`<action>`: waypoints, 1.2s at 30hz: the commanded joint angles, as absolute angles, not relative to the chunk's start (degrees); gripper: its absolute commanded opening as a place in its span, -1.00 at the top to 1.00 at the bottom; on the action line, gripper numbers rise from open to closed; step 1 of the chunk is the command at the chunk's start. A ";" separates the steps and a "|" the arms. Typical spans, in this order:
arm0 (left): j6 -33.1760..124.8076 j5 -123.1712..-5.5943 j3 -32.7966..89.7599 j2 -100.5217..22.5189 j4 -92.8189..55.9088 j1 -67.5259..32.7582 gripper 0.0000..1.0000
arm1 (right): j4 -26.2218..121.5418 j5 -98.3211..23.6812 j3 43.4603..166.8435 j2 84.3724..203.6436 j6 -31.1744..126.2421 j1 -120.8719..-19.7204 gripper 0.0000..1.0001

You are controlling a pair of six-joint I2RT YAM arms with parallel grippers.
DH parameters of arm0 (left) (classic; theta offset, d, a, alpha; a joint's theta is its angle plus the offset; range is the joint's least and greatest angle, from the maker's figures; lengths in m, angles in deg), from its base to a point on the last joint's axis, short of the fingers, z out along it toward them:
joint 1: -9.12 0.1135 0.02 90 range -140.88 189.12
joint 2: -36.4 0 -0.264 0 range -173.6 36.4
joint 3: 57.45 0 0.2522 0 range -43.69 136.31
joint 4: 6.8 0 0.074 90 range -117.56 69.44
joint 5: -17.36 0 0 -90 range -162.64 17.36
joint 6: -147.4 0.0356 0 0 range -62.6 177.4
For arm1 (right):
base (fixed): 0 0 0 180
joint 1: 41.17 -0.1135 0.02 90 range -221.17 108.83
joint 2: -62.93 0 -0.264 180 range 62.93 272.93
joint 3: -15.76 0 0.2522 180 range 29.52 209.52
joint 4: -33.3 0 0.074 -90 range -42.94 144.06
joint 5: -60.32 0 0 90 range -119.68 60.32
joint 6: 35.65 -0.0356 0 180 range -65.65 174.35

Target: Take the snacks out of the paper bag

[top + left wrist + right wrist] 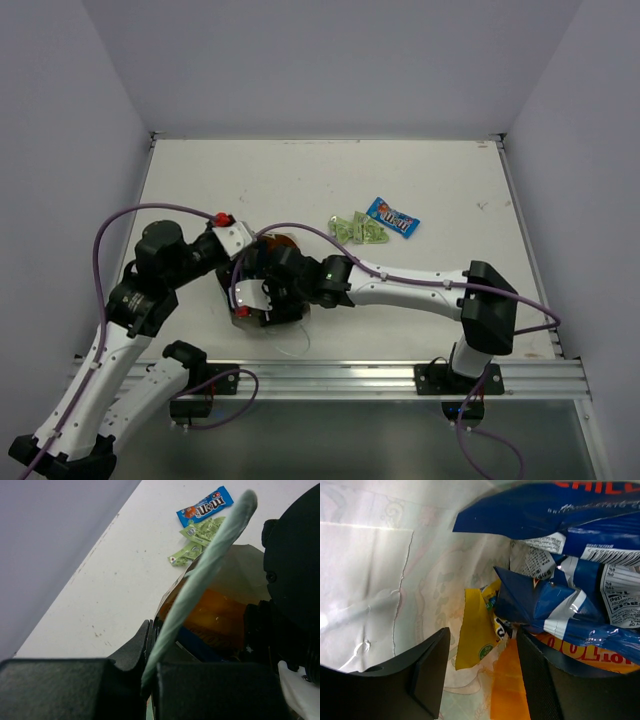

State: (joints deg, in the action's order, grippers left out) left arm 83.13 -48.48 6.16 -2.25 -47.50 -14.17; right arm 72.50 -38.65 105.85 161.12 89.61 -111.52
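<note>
Bag-holding duty is falling to the left gripper (150, 672). It's pinching tight on the mint-green twisted handle of the paper bag (220, 550), which is running diagonally up the left wrist frame. I'm reading that as propping the mouth open & anchoring the bag so it isn't dragging when stuff gets pulled out.

Right gripper (481, 635) is reaching inside the bag w/ its fingers (427, 675) spread apart and nothing between them yet. In the overhead frame the bag is sitting low and left of centre on the desk (200, 180), mostly hidden under both wrists.

Two dark blue chip bags (545, 600) are crowding the upper right of the right wrist frame. A yellow candy pack (472, 630) is standing against the pale bag wall at centre, and an orange pouch (505, 690) is lying lowest. The open fingers are straddling the yellow pack & the near chip-bag corner, so I'm guessing one of those is the next pick.

Already out are the pale green sachets (357, 229) and the blue candy pack (393, 217). They're lying together on the desk, right of centre in the overhead frame, clear of the bag.

Judging progress at roughly a third. Main risk imo is crinkly foil slipping, or grabbing two packets at once.
</note>
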 commanded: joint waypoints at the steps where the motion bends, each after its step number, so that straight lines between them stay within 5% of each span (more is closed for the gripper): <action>1: 85.87 -47.60 8.87 -2.62 -46.05 -14.26 1.00 | 80.36 -36.71 109.23 162.06 91.17 -112.01 -0.17; 15: 86.05 -46.89 8.34 -1.56 -47.01 -14.26 1.00 | 82.22 -33.81 111.08 168.13 91.26 -112.01 0.15; 29: 85.87 -46.80 7.91 -1.13 -47.98 -14.26 1.00 | 80.55 -32.40 109.59 167.00 90.82 -112.01 1.00; 36: 87.10 -48.74 6.94 -0.60 -48.33 -14.26 1.00 | 79.59 -36.44 108.88 159.70 89.15 -112.01 1.00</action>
